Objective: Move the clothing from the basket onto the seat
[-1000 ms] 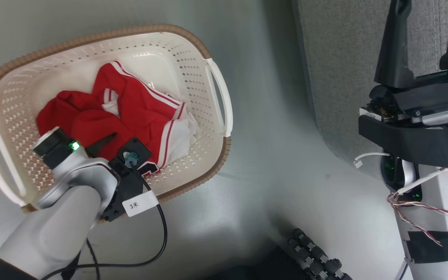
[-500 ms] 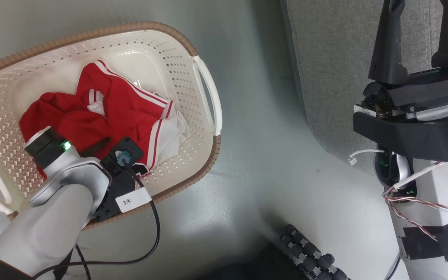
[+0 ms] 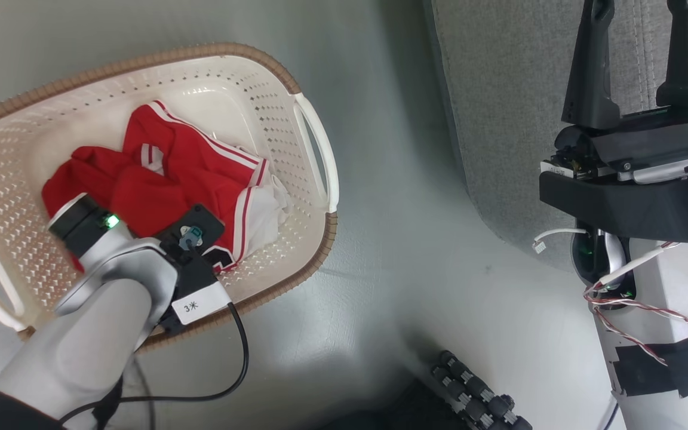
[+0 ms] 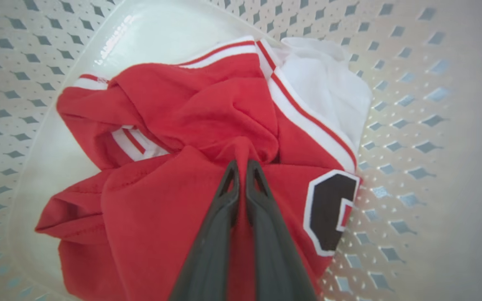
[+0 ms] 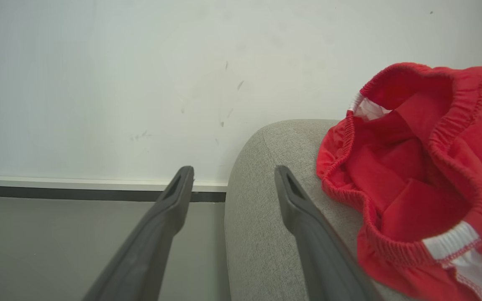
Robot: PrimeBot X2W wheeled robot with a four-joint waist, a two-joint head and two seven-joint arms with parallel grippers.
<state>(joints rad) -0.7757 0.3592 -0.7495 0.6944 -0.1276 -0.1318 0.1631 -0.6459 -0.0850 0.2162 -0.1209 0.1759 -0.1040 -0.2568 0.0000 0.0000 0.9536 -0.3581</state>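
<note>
The clothing (image 3: 183, 173) is a crumpled red jersey with white striped trim, lying in the cream basket (image 3: 272, 101) at the left of the floor. My left gripper (image 4: 241, 164) is down inside the basket (image 4: 412, 125), shut on a raised fold of the red fabric (image 4: 182, 117). A dark white-edged numeral (image 4: 329, 209) lies just right of the fingers. My right gripper (image 3: 641, 7) stands open over the grey seat (image 3: 499, 89), holding nothing. In the right wrist view, red shorts (image 5: 412, 179) with an elastic waistband lie on the seat (image 5: 266, 188), right of the open right gripper (image 5: 232, 170).
A grey floor (image 3: 404, 239) separates the basket from the seat. A black cable with a white tag (image 3: 197, 304) hangs from my left wrist over the basket's near rim. A black ribbed part (image 3: 475, 394) sits at the bottom. A pale wall (image 5: 140, 83) stands behind the seat.
The head view has shifted a little. My left gripper has closed on the clothing, hiding the finger that showed before, and the red fabric has bunched towards it. The right gripper stays open.
</note>
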